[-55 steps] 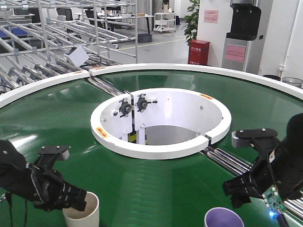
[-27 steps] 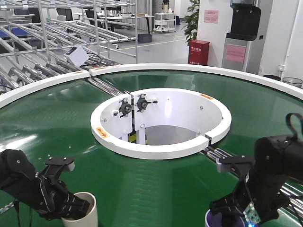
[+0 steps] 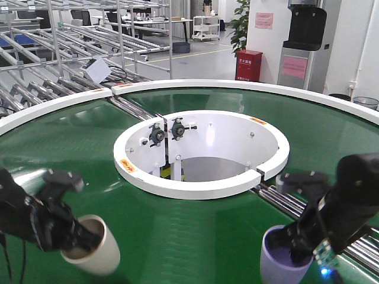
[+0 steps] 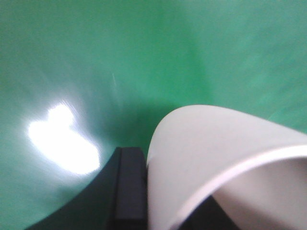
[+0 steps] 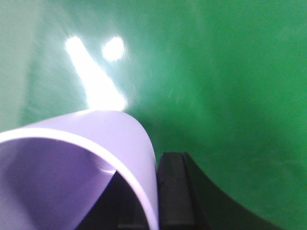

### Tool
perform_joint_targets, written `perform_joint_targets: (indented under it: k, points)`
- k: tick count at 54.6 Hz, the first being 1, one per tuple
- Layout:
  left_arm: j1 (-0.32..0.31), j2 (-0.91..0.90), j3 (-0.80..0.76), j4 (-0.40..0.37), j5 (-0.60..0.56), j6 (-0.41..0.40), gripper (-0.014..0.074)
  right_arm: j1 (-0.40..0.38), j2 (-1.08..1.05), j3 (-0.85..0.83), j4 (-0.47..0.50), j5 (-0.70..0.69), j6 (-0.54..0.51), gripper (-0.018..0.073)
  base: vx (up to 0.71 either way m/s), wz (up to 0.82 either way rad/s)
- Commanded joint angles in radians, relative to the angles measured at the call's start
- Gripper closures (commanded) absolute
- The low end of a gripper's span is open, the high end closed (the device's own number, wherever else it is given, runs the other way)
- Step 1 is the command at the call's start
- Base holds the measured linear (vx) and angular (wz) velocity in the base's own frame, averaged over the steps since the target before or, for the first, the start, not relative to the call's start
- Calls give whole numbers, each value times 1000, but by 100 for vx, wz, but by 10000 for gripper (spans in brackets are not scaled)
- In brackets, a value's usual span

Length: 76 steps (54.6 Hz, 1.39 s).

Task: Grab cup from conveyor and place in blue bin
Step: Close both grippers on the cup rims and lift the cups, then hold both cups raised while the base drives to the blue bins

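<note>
My left gripper [image 3: 76, 232] is clamped on the wall of a cream-white round cup [image 3: 95, 255], low at the front left of the glossy dark-green ring-shaped conveyor belt [image 3: 195, 236]. The cup is tilted with its mouth toward my arm and is motion-blurred. It looks clear of the belt, but the blur leaves that unsure. In the left wrist view one black finger [image 4: 129, 187] lies flat on the cup's outer wall. The other finger is mostly hidden under the rim, only a dark sliver showing inside. The cup is cut off at the right and bottom edges.

My right gripper [image 3: 299, 245] pinches the wall of a pale-purple round cup [image 3: 281, 263] at the front right of the belt. This cup is tilted with its mouth toward my arm, its base cut off by the frame bottom and its far rim hidden by my arm. In the right wrist view a black finger [image 5: 175, 187] presses the outer wall, and the inner finger is lost in shadow.

Steel rollers [image 3: 287, 204] run out from the white round central well [image 3: 195, 189] and partly disappear behind my right arm.
</note>
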State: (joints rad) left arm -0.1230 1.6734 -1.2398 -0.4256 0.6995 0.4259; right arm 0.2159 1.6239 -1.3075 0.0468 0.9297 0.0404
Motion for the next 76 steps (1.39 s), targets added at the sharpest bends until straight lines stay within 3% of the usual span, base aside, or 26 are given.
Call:
perform_joint_targets:
  k: [1,15,29,76]
  points:
    - [-7,-173,-35,-29,-81,0,604,-3,-143,-30,-28,-69,-10,569,0,0]
    - [-7,-479,-35,-29,-137,-2,604,-3,-413,-30,-47,-180,-6,568,0,0]
    - [-7,-657,-35,-29,-136,-2,604,-3,-556,-30,-47,-205,-6,568,0,0]
    - [-7,-689,-34,-29,-109,-2,604,-3,-572,-30,-38,-202,-6,568,0,0]
